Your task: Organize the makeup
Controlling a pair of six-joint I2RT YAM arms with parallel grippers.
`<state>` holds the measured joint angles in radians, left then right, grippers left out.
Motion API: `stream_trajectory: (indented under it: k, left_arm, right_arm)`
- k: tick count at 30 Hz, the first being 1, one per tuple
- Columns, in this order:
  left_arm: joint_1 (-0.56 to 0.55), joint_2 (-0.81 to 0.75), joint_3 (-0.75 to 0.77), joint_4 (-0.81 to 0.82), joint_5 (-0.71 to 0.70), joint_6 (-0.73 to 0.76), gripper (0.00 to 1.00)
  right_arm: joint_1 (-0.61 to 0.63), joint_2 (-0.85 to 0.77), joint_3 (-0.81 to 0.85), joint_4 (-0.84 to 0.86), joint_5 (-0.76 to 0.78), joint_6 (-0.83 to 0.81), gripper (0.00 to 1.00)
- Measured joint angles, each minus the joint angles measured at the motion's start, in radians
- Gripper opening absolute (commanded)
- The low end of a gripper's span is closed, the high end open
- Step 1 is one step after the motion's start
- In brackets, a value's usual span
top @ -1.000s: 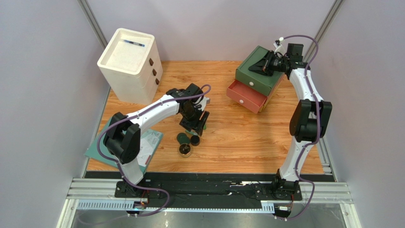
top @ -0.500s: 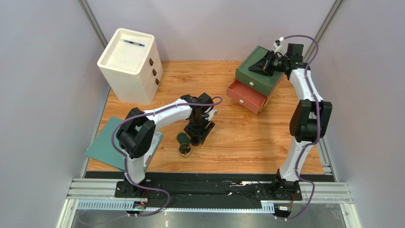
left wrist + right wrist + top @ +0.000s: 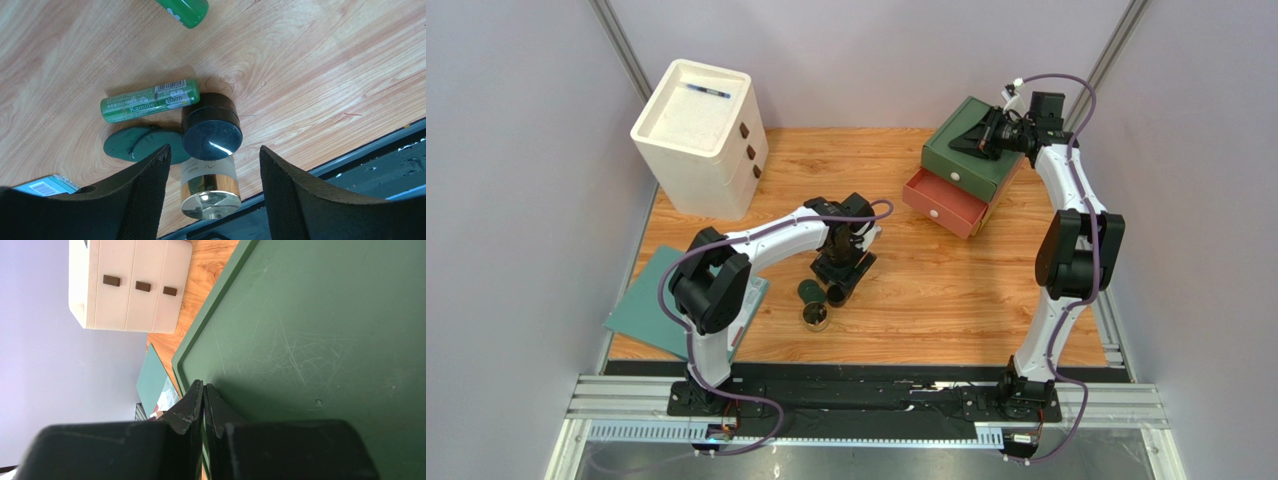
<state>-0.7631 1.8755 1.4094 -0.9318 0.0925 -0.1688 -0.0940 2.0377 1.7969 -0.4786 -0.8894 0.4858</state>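
"Where's the makeup?"
"A green tube (image 3: 149, 101) lies just beside the black jar (image 3: 211, 135), and a gold-capped bottle (image 3: 210, 187) touches it."
"And the jaws?"
"The left gripper (image 3: 213, 155) is spread wide above that jar, holding nothing. The right gripper (image 3: 203, 387) is pinched together, well apart from the jar, on the green box (image 3: 325, 340)."

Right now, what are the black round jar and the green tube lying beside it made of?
The black jar looks like glossy plastic, maybe glass: its top shows a bright white glint. The green tube looks like smooth, slightly shiny plastic, with printed lettering and a barcode along its side.
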Motion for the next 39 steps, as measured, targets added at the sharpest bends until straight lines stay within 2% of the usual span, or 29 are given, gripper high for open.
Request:
stream_trajectory:
  k: [8, 14, 16, 17, 19, 20, 22, 28, 33, 39]
  left_arm:
    - [0.0, 0.08, 0.014, 0.017, 0.031, 0.0, 0.7]
    - [0.0, 0.129, 0.017, 0.017, 0.038, 0.011, 0.6]
    - [0.0, 0.134, 0.021, 0.012, 0.037, 0.018, 0.46]
    - [0.0, 0.134, 0.021, 0.012, 0.038, 0.018, 0.33]
    - [0.0, 0.134, 0.027, 0.005, 0.039, 0.027, 0.2]
    - [0.0, 0.134, 0.028, 0.005, 0.039, 0.027, 0.09]
    - [0.0, 0.134, 0.029, 0.005, 0.041, 0.035, 0.01]
    - [0.0, 0.134, 0.069, -0.028, 0.055, 0.071, 0.0]
    - [0.0, 0.132, 0.25, -0.064, 0.063, 0.102, 0.0]
    - [0.021, 0.129, 0.485, 0.02, 0.104, 0.08, 0.0]
  right_arm:
    - [0.0, 0.0, 0.0, 0.0, 0.0, 0.0, 0.08]
    - [0.0, 0.001, 0.002, -0.002, -0.001, 0.0, 0.08]
    - [0.0, 0.001, 0.002, -0.002, -0.001, 0.0, 0.08]
    - [0.0, 0.001, 0.002, -0.002, -0.001, 0.0, 0.08]
    - [0.0, 0.001, 0.002, -0.002, -0.001, 0.0, 0.08]
    - [0.0, 0.001, 0.002, -0.002, -0.001, 0.0, 0.08]
    - [0.0, 0.001, 0.002, -0.002, -0.001, 0.0, 0.08]
    - [0.0, 0.001, 0.002, -0.002, -0.001, 0.0, 0.08]
    - [-0.001, 0.002, 0.002, -0.002, -0.002, 0.0, 0.08]
    - [-0.001, 0.002, 0.002, -0.002, -0.002, 0.0, 0.08]
